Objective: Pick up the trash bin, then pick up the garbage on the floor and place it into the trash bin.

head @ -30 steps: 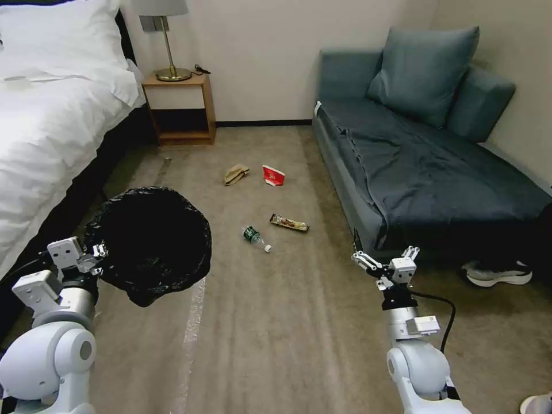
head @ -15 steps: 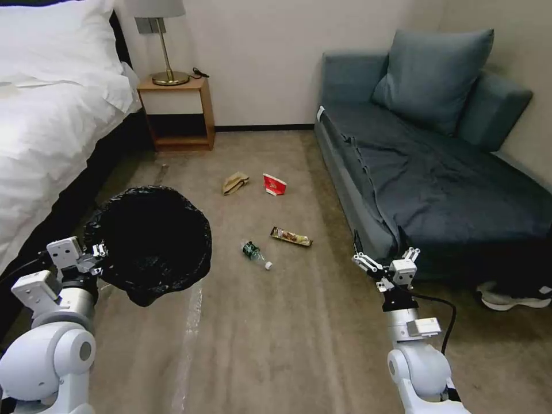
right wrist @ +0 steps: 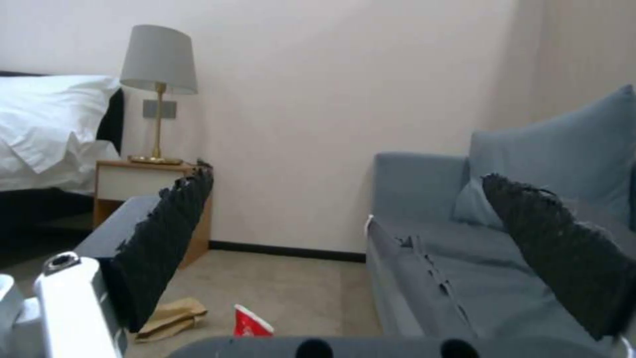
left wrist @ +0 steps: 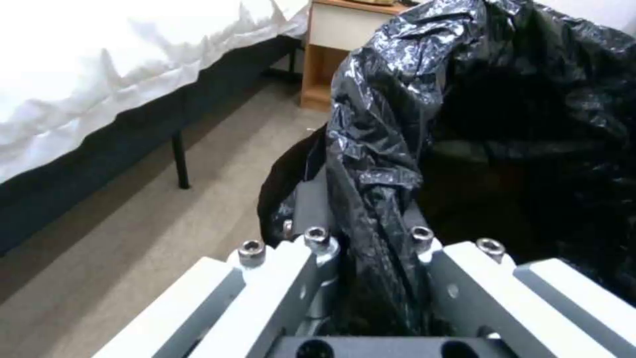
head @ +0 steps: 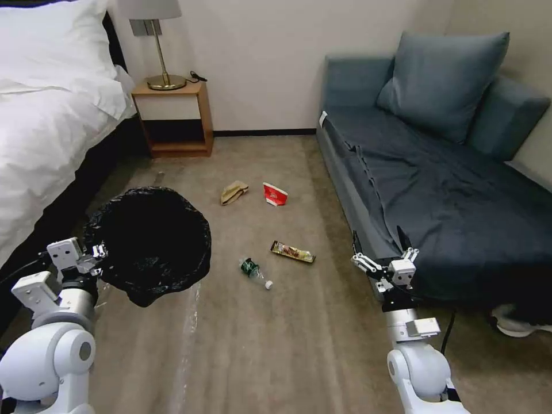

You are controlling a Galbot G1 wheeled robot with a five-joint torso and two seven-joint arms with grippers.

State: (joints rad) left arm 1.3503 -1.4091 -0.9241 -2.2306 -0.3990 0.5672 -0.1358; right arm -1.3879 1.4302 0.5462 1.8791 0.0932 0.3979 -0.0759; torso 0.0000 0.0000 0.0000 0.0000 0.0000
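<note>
**Q:** Head view first: what has changed in the last second?

**Me:** The whole room has slid across the picture. The sofa point(head: 437, 190) and nightstand point(head: 172, 118) now sit a little lower and shifted, and the shoe by the sofa has drifted toward the picture's right edge. My arms sit in the same spots in the picture, so I judge that my base is moving, not the things.

**Q:** Where's the bin?

**Me:** The bin point(head: 150, 241) is off the floor, carried by my left gripper point(head: 95, 257). The left wrist view shows my jaws clenched on its rim, the black bag point(left wrist: 377, 164) bunched between them.

**Q:** And your right gripper?

**Me:** My right gripper point(head: 380, 260) hangs in front of the sofa's edge, released, jaws spread wide and holding nothing.

**Q:** The garbage?

**Me:** All four pieces are on the carpet. The bottle point(head: 253, 271) is nearest me, the wrapper point(head: 292, 252) just beyond it, then the cup point(head: 275, 194) and paper bag point(head: 233, 191) side by side farther off. The right wrist view catches the last two between my fingers.

**Q:** So what does that mean?

**Me:** The first part looks done. The litter lies a touch lower in the picture now, so I take it I'm closing in; nothing is in the bin yet.
</note>
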